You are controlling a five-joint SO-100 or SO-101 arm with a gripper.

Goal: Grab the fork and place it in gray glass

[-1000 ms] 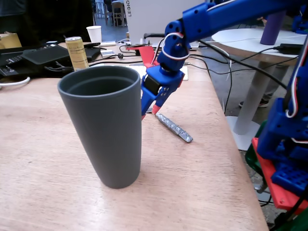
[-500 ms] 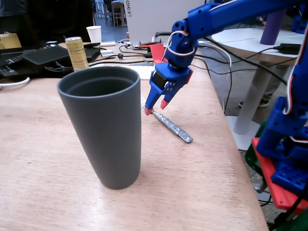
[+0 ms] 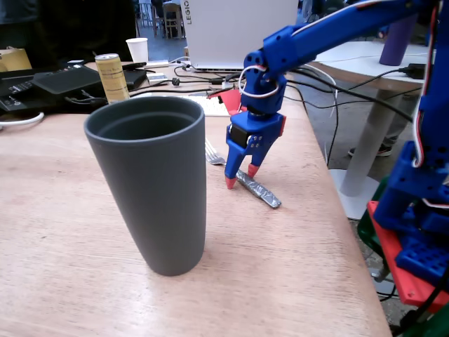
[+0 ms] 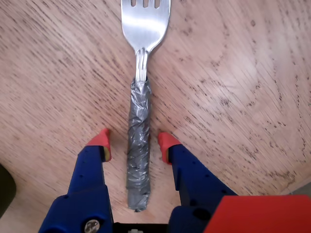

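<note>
- Plainly, the step in hand is the grab: the gripper [image 4: 134, 141] hangs over the fork [image 4: 141, 102] with its two red-tipped fingers [image 4: 101, 139] parted, one on each side of the foil-wrapped handle and not touching it in the wrist view.
- The fork lies flat on the wooden table [image 3: 63, 232], to the right of the gray glass [image 3: 151, 181] and farther back in the fixed view; there its tines [image 3: 213, 152] point toward the far left and the foil end [image 3: 262, 193] toward the near right.
- In the fixed view the gripper [image 3: 240, 177] points steeply down, its tips close above the handle; whether they touch the wood I cannot tell.
- The gray glass stands upright near the camera, apart from the fork, its wide rim open and nothing visible inside.
- Judged from this, the fork is not yet held, so the task is at an early stage.
- Next, the move calls for a short descent, if any is left, then shutting the fingers squarely on the foil wrap, which sits well centred between them.
- After that comes a lift high enough to clear the tall rim, a carry toward the near left, and a release over the opening.
- A yellow can [image 3: 112, 76] and a white paper cup [image 3: 137, 49] stand far back on the left, out of the way.
</note>
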